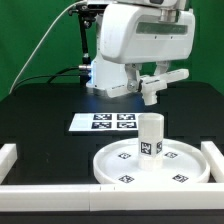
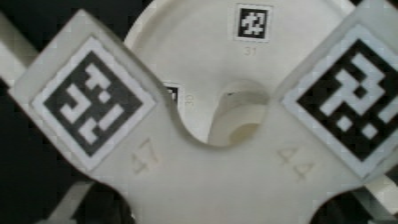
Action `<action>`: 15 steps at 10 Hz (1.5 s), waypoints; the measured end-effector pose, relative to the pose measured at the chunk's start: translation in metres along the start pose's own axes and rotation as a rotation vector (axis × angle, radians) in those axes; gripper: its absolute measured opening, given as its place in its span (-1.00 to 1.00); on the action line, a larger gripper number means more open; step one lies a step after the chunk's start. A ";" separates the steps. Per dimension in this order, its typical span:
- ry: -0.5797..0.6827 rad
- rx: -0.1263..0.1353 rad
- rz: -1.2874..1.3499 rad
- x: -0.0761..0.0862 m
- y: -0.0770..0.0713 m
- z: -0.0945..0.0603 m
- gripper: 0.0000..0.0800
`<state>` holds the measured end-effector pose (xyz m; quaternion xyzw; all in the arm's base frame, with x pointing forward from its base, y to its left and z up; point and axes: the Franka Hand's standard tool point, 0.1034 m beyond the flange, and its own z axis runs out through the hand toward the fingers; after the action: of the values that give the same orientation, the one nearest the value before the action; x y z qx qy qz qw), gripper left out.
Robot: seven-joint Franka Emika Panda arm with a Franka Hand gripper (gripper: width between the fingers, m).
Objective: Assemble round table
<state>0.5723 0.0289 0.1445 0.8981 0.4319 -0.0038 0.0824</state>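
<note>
The large round disc [image 1: 120, 163] lies flat near the front of the black table. The short thick post [image 1: 151, 136] stands upright on its middle. My gripper [image 1: 152, 90] hangs above and behind the disc, shut on the armed foot piece [image 1: 160, 82], which is off the table. In the wrist view the foot piece [image 2: 214, 160] fills the picture, with two tagged arms and a curved open gap between them. My gripper [image 2: 217, 208] clamps its base, and only dark finger edges show at the corners. A white tagged part [image 2: 253, 22] lies beyond it; I cannot tell which.
The marker board [image 1: 105, 122] lies flat on the table behind the disc. Long white rails [image 1: 60, 196] edge the front and both sides of the black surface. The robot's base [image 1: 105, 75] stands at the back, in front of a green backdrop.
</note>
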 end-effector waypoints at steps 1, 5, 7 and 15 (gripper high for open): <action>0.034 -0.048 -0.057 0.004 -0.003 0.002 0.21; 0.038 -0.042 -0.088 0.004 -0.007 0.005 0.21; 0.035 -0.044 -0.097 0.004 -0.008 0.006 0.21; 0.039 -0.041 -0.145 0.003 -0.020 0.021 0.21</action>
<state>0.5603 0.0405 0.1203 0.8624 0.4975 0.0164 0.0917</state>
